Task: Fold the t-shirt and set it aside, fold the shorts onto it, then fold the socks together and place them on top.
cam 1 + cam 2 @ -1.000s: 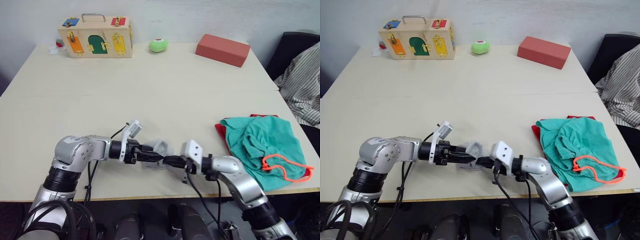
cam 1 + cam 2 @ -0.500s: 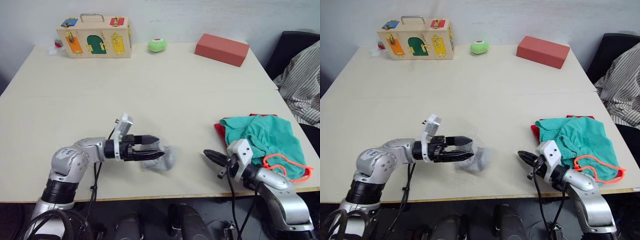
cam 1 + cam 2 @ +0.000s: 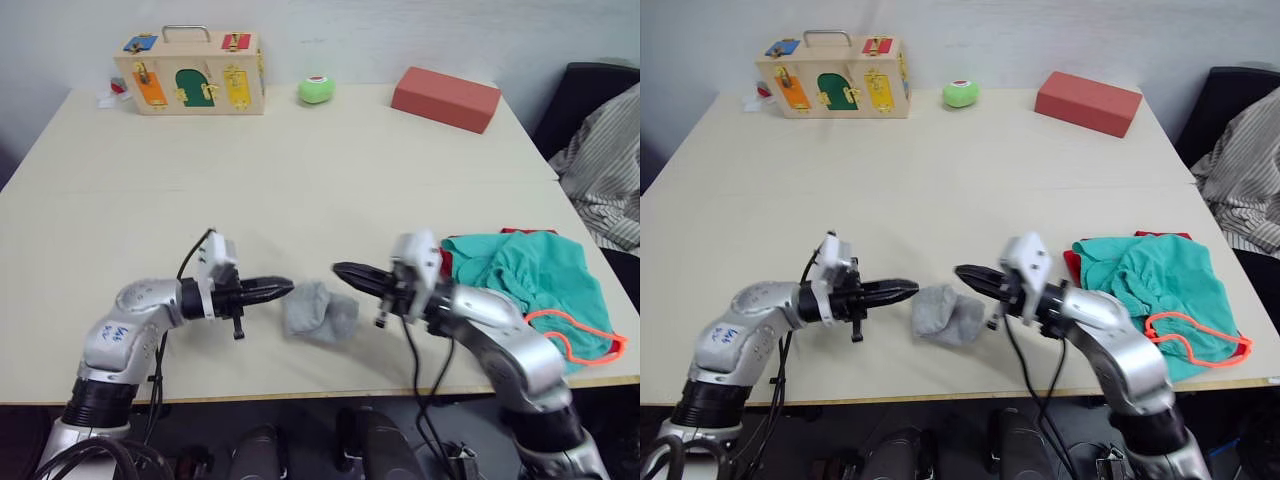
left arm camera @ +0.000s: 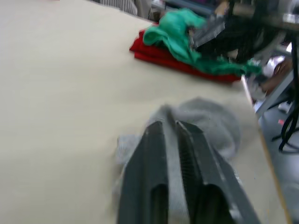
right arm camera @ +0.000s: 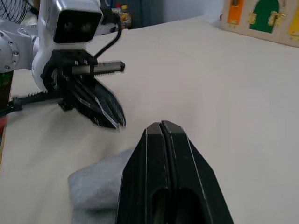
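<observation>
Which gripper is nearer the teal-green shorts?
Right. The right gripper hovers just past the grey socks, between them and the shorts; the left gripper is on the socks' far side.

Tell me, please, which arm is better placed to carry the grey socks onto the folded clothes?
Probably the right. The right gripper is beside the socks on the side nearer the shorts. The left gripper is on their far side.

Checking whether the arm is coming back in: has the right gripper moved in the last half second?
Yes. The right gripper has swung back from near the teal-green fabric shorts toward the light grey knit socks, fingers shut, above the table.
</observation>
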You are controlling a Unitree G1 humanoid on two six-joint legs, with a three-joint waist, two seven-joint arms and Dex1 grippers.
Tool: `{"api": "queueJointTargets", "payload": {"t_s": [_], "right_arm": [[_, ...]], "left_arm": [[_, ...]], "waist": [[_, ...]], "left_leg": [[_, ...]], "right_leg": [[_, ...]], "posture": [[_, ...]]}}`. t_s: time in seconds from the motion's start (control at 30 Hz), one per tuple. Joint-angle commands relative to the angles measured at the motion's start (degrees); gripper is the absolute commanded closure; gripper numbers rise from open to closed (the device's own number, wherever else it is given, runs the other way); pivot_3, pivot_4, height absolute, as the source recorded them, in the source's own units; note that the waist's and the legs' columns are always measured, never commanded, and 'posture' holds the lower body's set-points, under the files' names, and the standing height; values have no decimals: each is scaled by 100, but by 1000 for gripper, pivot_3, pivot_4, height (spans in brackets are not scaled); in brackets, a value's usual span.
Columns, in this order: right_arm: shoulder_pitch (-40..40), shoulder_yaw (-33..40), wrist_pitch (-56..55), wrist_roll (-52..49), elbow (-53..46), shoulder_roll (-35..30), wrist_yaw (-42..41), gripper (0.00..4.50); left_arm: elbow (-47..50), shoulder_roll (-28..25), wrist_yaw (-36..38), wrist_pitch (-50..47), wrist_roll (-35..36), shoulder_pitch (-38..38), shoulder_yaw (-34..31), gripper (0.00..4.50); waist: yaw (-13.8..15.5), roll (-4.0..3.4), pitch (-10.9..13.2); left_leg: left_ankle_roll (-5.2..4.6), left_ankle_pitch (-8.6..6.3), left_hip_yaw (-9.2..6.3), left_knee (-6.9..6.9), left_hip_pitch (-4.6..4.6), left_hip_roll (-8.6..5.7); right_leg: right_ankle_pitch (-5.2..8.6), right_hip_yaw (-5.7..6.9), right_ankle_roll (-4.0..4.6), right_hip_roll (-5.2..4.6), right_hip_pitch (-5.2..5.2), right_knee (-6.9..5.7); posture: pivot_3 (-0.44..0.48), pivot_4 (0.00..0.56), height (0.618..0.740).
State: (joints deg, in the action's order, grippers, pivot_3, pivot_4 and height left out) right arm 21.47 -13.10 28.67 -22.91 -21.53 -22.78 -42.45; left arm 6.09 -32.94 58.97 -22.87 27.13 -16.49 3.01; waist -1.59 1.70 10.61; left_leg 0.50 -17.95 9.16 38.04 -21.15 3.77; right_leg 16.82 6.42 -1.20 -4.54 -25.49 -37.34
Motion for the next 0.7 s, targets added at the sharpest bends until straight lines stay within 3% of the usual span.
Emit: {"api": "queueJointTargets", "payload": {"t_s": [0.03,0.2,0.7], "right_arm": [[112,-512,-307,378,239,-74,-336,4500],[101,-873,-286,693,478,-141,-465,4500],[-955,-154,-1798,905,1834,-321,-559,4500]], "left_arm": [[96,31,50,390,-355,48,281,4489],[-167,156,-174,545,-766,48,535,4489],[-455,397,-313,775,-954,131,510,4489]], "waist": [[20,0,0],[12,0,0],[11,5,-4]], "left_leg": [[0,0,-3,-1,-3,1],[-10,-5,-2,3,-9,-2],[-12,-5,-4,4,12,0]], "right_leg": [[0,3,0,0,0,2],[-1,7,-2,-4,0,11],[-4,8,-8,-5,16,3]], "posture": [[0,150,740],[0,150,740],[0,150,740]]}}
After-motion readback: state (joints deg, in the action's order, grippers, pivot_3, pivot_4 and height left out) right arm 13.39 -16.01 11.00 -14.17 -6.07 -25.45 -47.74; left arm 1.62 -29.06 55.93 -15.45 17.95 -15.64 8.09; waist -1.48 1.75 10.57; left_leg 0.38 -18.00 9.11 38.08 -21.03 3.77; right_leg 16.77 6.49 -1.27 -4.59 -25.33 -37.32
